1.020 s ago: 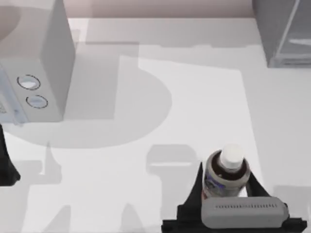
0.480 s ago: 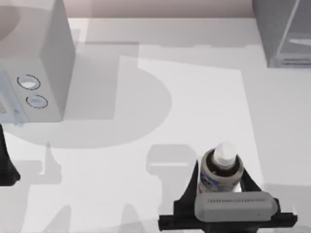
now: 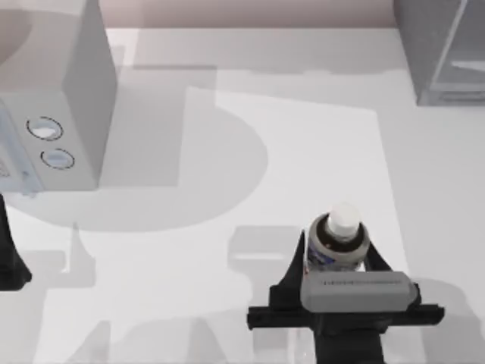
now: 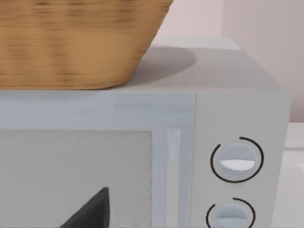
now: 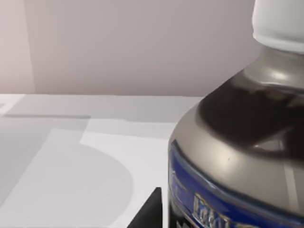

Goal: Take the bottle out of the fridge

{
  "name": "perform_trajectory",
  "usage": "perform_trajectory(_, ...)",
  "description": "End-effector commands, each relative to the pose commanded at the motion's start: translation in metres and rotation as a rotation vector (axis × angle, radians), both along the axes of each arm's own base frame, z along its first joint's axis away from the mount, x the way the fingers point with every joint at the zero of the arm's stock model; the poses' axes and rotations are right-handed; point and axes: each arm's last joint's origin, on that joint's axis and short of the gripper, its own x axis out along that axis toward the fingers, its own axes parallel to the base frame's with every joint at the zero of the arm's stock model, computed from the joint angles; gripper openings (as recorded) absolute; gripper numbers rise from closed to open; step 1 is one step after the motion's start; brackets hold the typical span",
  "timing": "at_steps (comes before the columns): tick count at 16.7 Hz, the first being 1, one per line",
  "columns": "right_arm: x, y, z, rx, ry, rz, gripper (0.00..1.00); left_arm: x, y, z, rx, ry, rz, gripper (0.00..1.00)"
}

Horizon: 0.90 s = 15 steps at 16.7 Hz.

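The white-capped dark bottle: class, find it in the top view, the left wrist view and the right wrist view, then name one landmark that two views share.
Top view: the white-capped dark bottle stands upright near the bottom, right of centre, between the right pincer's fingers.
Left wrist view: not in it.
Right wrist view: close up, cap at the upper corner.
Shared landmark: the light grey box with two black-ringed dials, in the top and left wrist views.

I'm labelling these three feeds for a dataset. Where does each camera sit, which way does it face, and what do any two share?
Top view: above the table, looking down; shows the right gripper around the bottle, the fridge and the left arm at the left edge.
Left wrist view: faces the microwave under a basket; a dark fingertip shows.
Right wrist view: close on the bottle.
Shared: bottle, microwave.
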Motion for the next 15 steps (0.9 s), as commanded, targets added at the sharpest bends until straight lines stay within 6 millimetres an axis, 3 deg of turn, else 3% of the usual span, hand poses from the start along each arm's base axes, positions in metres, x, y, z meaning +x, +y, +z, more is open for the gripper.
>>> perform_trajectory(3,0.0000,0.0000,0.0000,0.000,0.000,0.000,0.00,0.0000,0.0000,0.0000,0.000,0.000,0.000,1.00)
perform_trajectory(15,0.0000,0.0000,0.0000,0.000,0.000,0.000,0.90,0.0000,0.0000,0.0000,0.000,0.000,0.000,1.00)
